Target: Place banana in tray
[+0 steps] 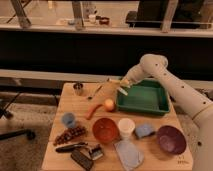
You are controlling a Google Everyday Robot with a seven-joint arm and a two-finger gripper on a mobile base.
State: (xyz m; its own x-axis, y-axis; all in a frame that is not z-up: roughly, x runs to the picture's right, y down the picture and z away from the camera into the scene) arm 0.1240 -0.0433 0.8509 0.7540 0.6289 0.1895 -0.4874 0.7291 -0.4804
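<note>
1 gripper (pixel 121 86) clenched on the banana (pixel 117 83), hanging over the left rim of the tray (pixel 145 98), held clear of the rim, probably for dropping inside without snagging.

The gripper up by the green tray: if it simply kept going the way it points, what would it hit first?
Probably the tray. The gripper, holding the banana, points down over its left rim; depth is unclear, so the table is possible.
</note>
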